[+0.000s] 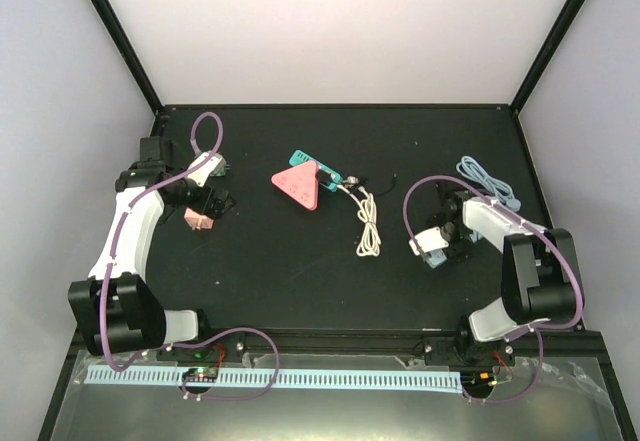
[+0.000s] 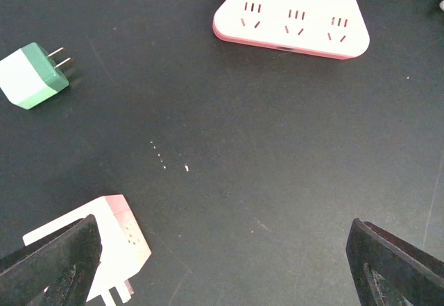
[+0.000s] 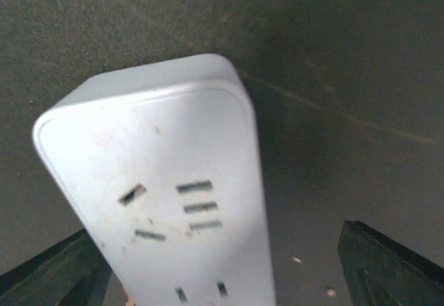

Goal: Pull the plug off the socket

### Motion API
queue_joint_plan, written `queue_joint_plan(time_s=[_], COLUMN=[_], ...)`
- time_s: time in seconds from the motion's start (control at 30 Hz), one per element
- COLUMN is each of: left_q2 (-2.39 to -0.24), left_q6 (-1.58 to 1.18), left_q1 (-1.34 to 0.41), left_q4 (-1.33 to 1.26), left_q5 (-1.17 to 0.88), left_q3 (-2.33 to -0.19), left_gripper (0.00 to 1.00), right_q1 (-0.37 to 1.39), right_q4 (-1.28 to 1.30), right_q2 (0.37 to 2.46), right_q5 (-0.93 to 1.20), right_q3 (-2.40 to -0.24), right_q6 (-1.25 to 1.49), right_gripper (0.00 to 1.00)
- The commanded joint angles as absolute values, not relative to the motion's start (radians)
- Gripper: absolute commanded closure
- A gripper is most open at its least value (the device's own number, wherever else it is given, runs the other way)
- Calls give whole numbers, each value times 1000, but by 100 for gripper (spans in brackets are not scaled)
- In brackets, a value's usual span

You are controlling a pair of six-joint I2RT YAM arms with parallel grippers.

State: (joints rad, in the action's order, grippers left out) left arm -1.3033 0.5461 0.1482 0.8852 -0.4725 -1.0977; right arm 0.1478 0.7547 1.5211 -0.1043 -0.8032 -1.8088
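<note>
Over on the left, the left claw (image 2: 222,264) hangs high with its jaws spread wide and nothing between them. A pink-and-white adapter (image 2: 114,240) lies just beside its left finger. Just beyond that, a green-and-white plug (image 2: 31,75) lies loose on the dark worktop (image 1: 280,281) with its prongs bare. In the middle sits the pink triangular socket block (image 1: 299,183), and every slot I can see from the left side is empty. At its right corner a white cord (image 1: 369,229) ends in a dark plug head (image 1: 349,182), but I cannot tell whether that head is seated or only lying against the block. To the right, the right claw (image 3: 218,271) stands with its jaws apart around a pale blue socket strip (image 3: 166,195), not clamping it, and the strip's slots are empty too. To me the pulling looks mostly done. If the cord's head is still in, the next move would be to pin the block with one claw and draw the head straight out with the other. There is plenty of bare worktop between the arms, while a light blue cable (image 1: 490,183) crowds the right rear edge.
</note>
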Motion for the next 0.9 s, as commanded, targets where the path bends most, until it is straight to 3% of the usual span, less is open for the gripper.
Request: queue_joint_plan(time_s=[0.0,0.43,0.87], left_q2=[-1265,-1186,-1164], left_q6=[541,492,466], left_q1=[141,137,130], left_q4=[870,800,798], left_q5=[-468,-466,-470], left_q3=[-1126,-1090,-1081], left_gripper=[1,1,1], right_q1=[143,212,389], right_q4=[867,1160,927], right_q2=[1485,1638,1807], right_q5=[-8,332,403], right_q3=[-917,-1340,-1483], right_q6=[-1751,-1421,-862], right_gripper=[7,7,17])
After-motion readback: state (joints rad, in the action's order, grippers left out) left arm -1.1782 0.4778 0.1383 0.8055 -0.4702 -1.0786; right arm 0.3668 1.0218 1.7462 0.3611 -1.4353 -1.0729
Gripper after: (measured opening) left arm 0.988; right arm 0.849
